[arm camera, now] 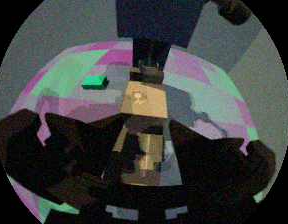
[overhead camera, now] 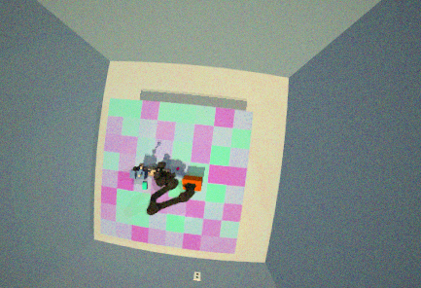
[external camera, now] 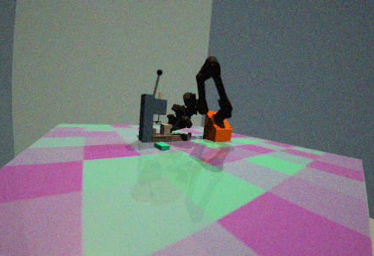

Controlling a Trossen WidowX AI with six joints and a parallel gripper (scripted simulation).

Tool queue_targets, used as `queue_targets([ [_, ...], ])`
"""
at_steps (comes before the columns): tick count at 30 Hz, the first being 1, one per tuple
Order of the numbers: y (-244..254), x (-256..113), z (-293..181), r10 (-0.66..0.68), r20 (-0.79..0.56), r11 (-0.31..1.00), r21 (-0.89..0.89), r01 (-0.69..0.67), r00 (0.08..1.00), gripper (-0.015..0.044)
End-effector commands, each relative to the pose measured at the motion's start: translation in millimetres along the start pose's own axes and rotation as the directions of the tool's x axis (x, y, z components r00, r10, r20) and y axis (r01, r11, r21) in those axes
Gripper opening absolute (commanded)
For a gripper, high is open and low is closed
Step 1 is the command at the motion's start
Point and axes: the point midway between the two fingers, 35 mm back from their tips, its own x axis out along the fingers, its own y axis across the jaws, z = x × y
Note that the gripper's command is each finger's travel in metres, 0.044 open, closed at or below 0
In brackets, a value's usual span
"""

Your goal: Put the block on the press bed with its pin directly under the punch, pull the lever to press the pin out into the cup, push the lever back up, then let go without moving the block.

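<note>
Exterior view: green piece (overhead camera: 145, 185) (external camera: 161, 146) (arm camera: 95, 82) just beside the press (overhead camera: 138, 173) (external camera: 146, 118) (arm camera: 157, 22).

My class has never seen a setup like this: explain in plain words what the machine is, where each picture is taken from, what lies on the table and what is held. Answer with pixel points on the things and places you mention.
The machine is one dark jointed arm (overhead camera: 153, 206) (external camera: 212, 65) standing on an orange block (overhead camera: 192, 182) (external camera: 218, 131). Its hand is a two-fingered claw (arm camera: 147, 119). One picture looks down from above; another looks across the patchwork-coloured tabletop (overhead camera: 141, 204) (external camera: 121, 173); the third comes from the arm's wrist, so the dark fingers fill its lower part.

On the table stands a blue-grey press (external camera: 146, 118) with its lever (external camera: 157, 83) up. A tan block (external camera: 166, 129) (arm camera: 145, 100) sits low in front of the press's upright. A small green piece (overhead camera: 145, 185) (external camera: 161, 146) (arm camera: 95, 82) lies nearby. The claw is open, its fingers apart, and appears to hold nothing.
</note>
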Motion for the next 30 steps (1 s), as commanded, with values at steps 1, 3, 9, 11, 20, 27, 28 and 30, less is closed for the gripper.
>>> queue_targets([
  [1,-6.6,0.9,-1.6,-0.004,-0.003,1.0,0.003,0.004,1.0,0.03],
  [3,-6.8,1.1,-1.5,-0.004,-0.003,1.0,0.003,0.004,1.0,0.03],
  [9,-6.9,1.6,-1.1,-0.004,-0.001,1.0,0.003,0.004,1.0,0.03],
  [11,-6.9,1.7,-1.0,-0.004,-0.001,1.0,0.003,0.004,1.0,0.03],
  [20,-7.0,2.0,-0.8,-0.004,0.0,1.0,0.003,0.004,1.0,0.03],
  [27,-4.0,1.9,0.3,-0.002,0.002,1.0,0.003,0.002,1.0,0.03],
  [28,0.7,2.1,-0.6,-0.003,0.0,1.0,0.003,0.003,1.0,0.03],
  [30,2.2,-0.1,-2.4,-0.005,-0.007,1.0,0.003,0.005,1.0,0.03],
])
